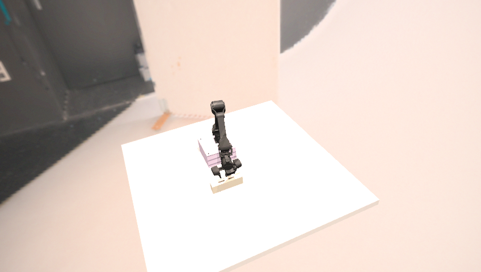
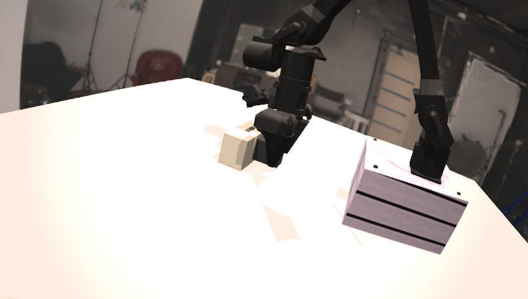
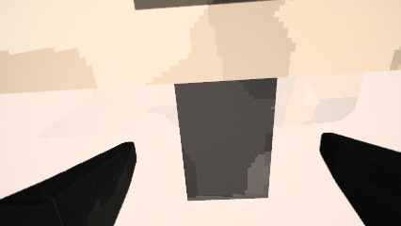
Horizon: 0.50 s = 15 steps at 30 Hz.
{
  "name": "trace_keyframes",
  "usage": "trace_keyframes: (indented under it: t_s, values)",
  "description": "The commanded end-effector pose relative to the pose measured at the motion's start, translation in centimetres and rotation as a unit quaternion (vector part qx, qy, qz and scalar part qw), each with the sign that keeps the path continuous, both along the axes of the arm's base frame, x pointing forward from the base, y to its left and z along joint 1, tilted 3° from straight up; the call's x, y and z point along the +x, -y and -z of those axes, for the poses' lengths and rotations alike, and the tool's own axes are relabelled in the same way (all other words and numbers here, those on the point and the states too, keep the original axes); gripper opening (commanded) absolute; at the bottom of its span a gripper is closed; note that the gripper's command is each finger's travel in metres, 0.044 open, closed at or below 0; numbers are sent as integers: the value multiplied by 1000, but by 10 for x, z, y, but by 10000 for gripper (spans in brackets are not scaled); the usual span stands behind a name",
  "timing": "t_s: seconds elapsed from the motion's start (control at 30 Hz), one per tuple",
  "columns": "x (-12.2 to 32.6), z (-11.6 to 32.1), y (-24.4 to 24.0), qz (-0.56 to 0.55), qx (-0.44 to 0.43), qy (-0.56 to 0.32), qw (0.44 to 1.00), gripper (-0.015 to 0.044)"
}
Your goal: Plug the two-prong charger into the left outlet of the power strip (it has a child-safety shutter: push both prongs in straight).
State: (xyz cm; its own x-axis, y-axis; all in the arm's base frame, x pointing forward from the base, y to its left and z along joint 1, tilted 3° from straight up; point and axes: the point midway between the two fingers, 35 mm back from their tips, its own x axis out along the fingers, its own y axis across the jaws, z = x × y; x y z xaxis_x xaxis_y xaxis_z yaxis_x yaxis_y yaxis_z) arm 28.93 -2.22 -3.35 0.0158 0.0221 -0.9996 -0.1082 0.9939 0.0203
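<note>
Charger [image 2: 260, 149] [image 3: 226, 141] is hidden from me in the top view, where the end effector [image 1: 227, 174] [image 2: 280, 157] [image 3: 226, 146] is beside the power strip [image 1: 227, 185] [image 2: 231, 149] [image 3: 118, 47]. Exterior: it sits just beside the strip. Wrist: wide-open, empty fingers flank it — I'd center, then close squarely — no twisting.

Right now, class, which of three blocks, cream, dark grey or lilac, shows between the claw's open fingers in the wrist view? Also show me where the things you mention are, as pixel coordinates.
The dark grey block [image 2: 260, 149] [image 3: 226, 141]. The cream block [image 1: 227, 186] [image 2: 230, 151] [image 3: 118, 42] lies ahead of the fingertips; the lilac block [image 1: 204, 153] [image 2: 401, 213] is under the arm.
</note>
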Motion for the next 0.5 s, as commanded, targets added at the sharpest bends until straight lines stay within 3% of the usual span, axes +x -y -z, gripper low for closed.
trace_keyframes:
  t_s: [0.0, 0.47]
  values:
    - [-7, 0, 0, -2, 3, 0, 1000, 440]
    - [-23, 2, 2, -2, 3, -1, 1000, 440]
